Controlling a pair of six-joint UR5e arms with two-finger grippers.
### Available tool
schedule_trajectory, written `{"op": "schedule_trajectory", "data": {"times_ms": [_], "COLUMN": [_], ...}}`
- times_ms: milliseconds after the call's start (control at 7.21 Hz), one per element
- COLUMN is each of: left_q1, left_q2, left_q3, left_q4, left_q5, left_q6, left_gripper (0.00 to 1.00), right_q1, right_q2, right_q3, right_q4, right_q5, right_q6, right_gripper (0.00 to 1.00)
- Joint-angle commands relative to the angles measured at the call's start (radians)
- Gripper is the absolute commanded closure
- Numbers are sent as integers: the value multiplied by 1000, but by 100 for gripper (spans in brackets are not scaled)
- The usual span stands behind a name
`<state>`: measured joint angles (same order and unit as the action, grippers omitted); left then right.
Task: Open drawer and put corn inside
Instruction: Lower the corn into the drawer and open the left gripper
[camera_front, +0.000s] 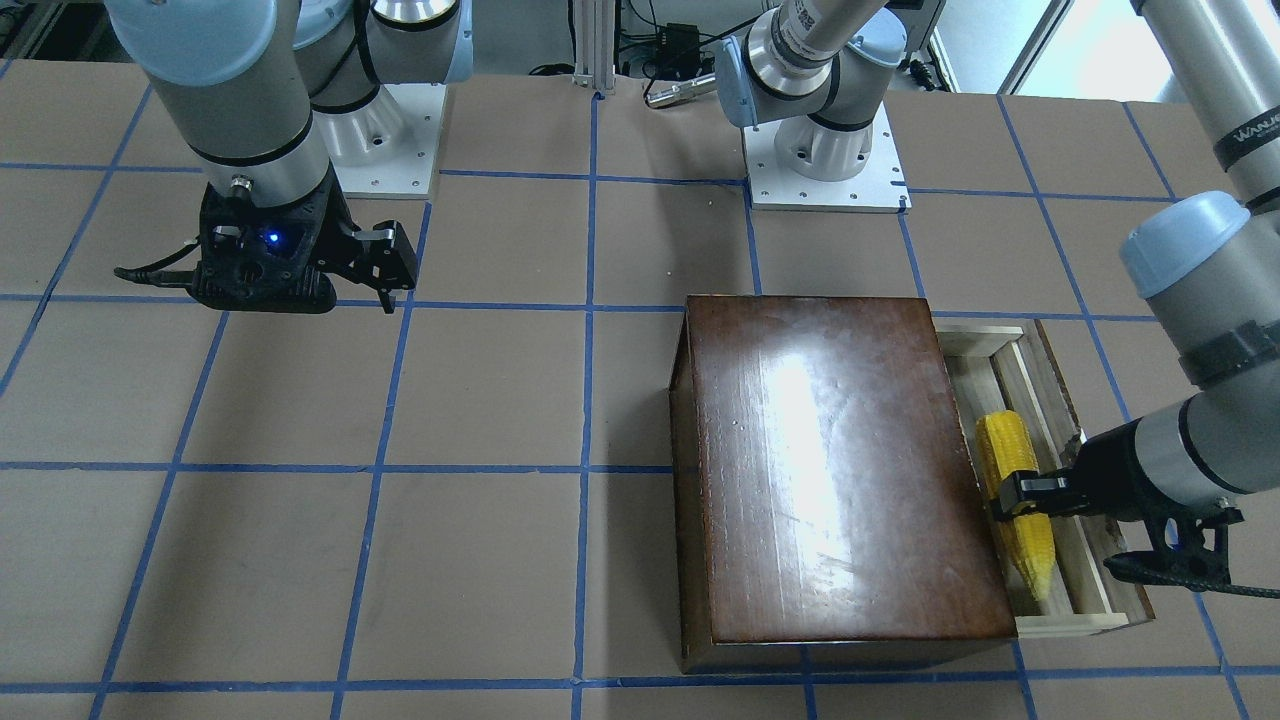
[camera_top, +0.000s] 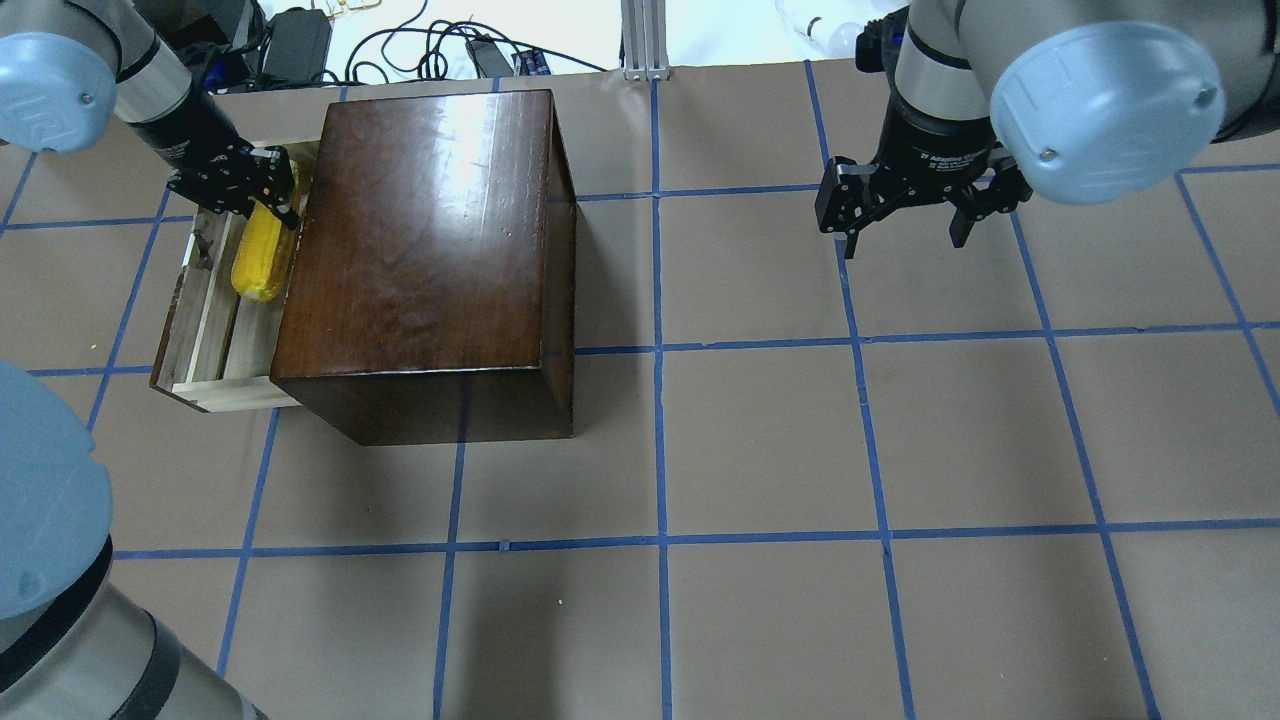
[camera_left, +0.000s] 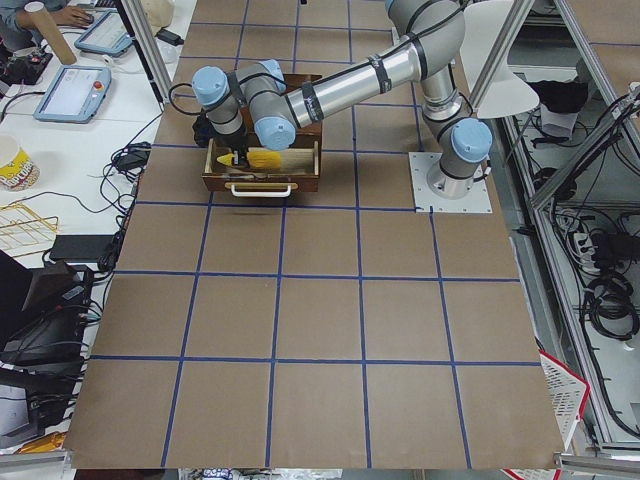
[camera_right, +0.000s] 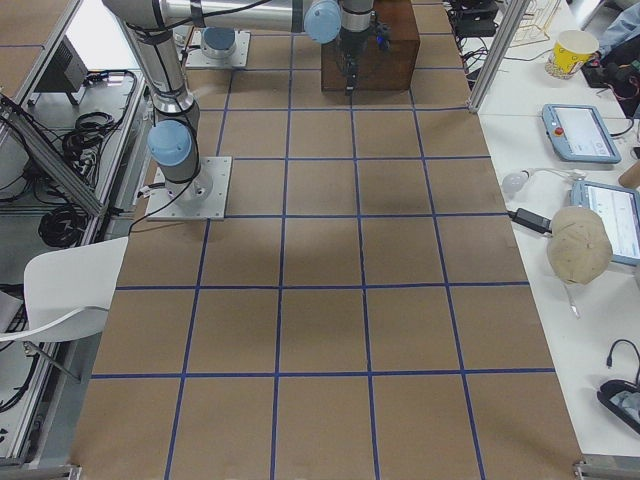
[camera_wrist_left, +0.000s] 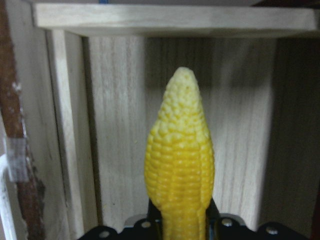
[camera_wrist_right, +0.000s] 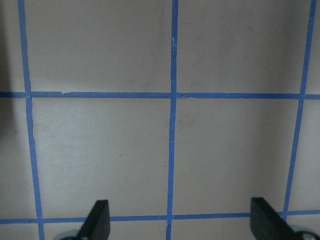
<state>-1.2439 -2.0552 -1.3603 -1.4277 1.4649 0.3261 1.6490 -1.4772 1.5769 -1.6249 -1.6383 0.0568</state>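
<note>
The drawer (camera_front: 1078, 603) stands pulled out from the side of the dark-brown box (camera_front: 840, 460), its pale wood floor showing. The yellow corn (camera_front: 1034, 556) lies lengthwise inside it, close to the box wall. My left gripper (camera_front: 1016, 496) is opening across the cob's middle. The left wrist view shows the corn (camera_wrist_left: 180, 165) pointing away over the drawer floor (camera_wrist_left: 115, 125); whether it rests on the wood I cannot tell. From overhead, the corn (camera_top: 260, 268) sits in the drawer (camera_top: 205, 330) under my left gripper (camera_top: 270, 197). My right gripper (camera_top: 905, 235) hangs open and empty, far from the box (camera_top: 420, 250).
The brown table with blue tape lines (camera_wrist_right: 172, 95) lies under my right gripper (camera_wrist_right: 181, 220). The two arm bases (camera_front: 825, 160) stand at the robot's side of the table. Side tables with tablets and a cup (camera_right: 572, 50) flank the workspace.
</note>
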Motion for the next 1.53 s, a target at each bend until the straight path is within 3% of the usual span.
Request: {"op": "schedule_trajectory", "data": {"times_ms": [0,416,832,1387], "left_q1": [1,0,-23,-149], "left_q2": [-2,50,107,168], "left_q3": [1,20,105,112], "left_q4": [-2,-32,-134,-140], "left_q5": [-3,11,95,120], "left_q6": [-1,-13,-13,-24], "left_gripper": [2,0,0,0], "right_q1": [0,0,0,0], "right_q2": [0,0,0,0], "right_q3": [0,0,0,0], "right_q4": [0,0,0,-1], "right_q5": [0,0,0,0], "right_q6": [0,0,0,0], "right_gripper": [0,0,0,0]}}
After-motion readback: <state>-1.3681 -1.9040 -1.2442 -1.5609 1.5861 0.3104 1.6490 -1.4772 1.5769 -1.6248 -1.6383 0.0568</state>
